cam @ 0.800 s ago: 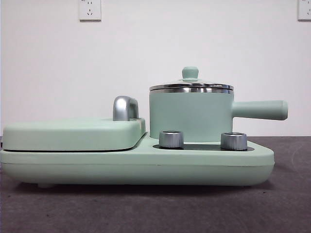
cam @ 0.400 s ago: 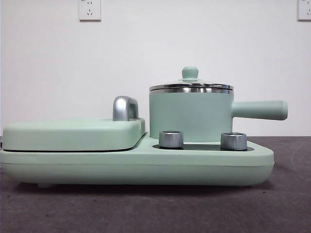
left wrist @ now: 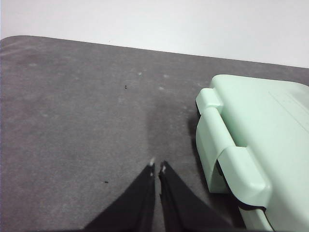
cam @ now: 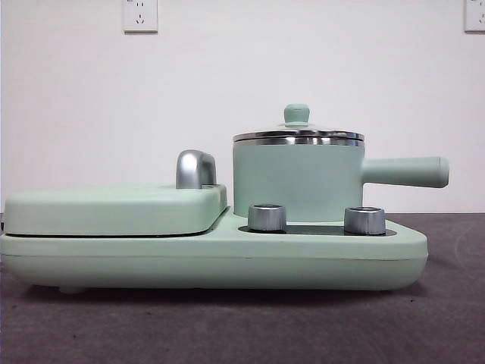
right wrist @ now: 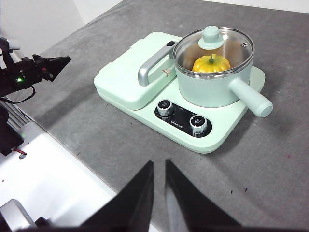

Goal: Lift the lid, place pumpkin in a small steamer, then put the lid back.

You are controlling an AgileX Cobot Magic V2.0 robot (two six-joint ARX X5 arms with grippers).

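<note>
The small steamer [cam: 297,180] stands upright on the mint-green cooker base [cam: 212,258], its straight side handle [cam: 405,172] lying level along the base's length and pointing away from the flat rectangular cover [cam: 114,208]. The lid [cam: 298,135] sits seated on the steamer's rim, knob [cam: 296,114] up. Through the glass, the pumpkin [right wrist: 211,63] rests inside the pot, green stem upward. The right gripper [right wrist: 158,166] hovers well apart from the base, on the side of the two control dials [right wrist: 165,107], jaws nearly closed with a narrow gap and empty. The left gripper [left wrist: 157,166] hangs over the grey table [left wrist: 87,125], just beside the cover's hinged end [left wrist: 227,145], jaws pressed almost together, grasping nothing.
</note>
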